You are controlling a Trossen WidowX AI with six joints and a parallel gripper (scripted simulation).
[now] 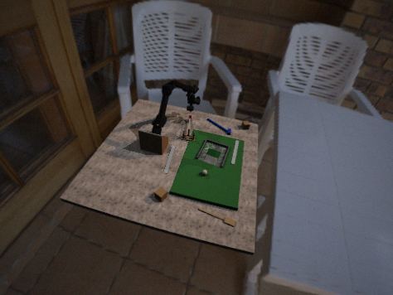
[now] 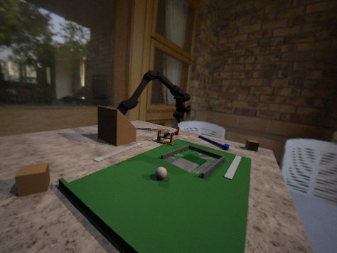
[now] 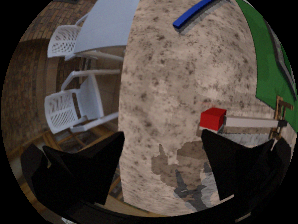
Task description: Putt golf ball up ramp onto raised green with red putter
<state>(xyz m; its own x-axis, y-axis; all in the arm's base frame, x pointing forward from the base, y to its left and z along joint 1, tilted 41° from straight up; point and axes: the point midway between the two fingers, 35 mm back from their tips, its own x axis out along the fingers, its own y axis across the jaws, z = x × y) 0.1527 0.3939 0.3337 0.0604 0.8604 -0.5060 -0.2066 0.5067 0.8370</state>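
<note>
1. Gripper (image 3: 162, 163) is wide open and holds nothing; in the wrist view both dark fingers splay apart, with only tabletop between them.
2. Red putter (image 1: 190, 124) lies nearly level on a small wooden rack (image 1: 188, 135) at the far edge of the green mat (image 1: 207, 182), roughly 12 o'clock from the golf ball (image 1: 204, 172) in the top view.
3. Relative to the gripper: the putter's red end (image 3: 213, 119) sits at about 1 o'clock from the gap between the fingers in the wrist view, just above the right-hand finger tip and not between the fingers. Its pale shaft (image 3: 252, 123) runs off toward 3 o'clock.
4. In the exterior view the gripper (image 2: 178, 119) hangs just above the red end (image 2: 178, 131); can't tell whether they touch.
5. The ball rests on the mat, just before the grey-walled ramp and green (image 1: 213, 152).
6. Blue putter (image 1: 219, 126) lies on the table (image 1: 116, 186) at 2 o'clock from the rack, apart from the arm.
7. Wooden putter (image 1: 217, 216) lies near the table's front edge.
</note>
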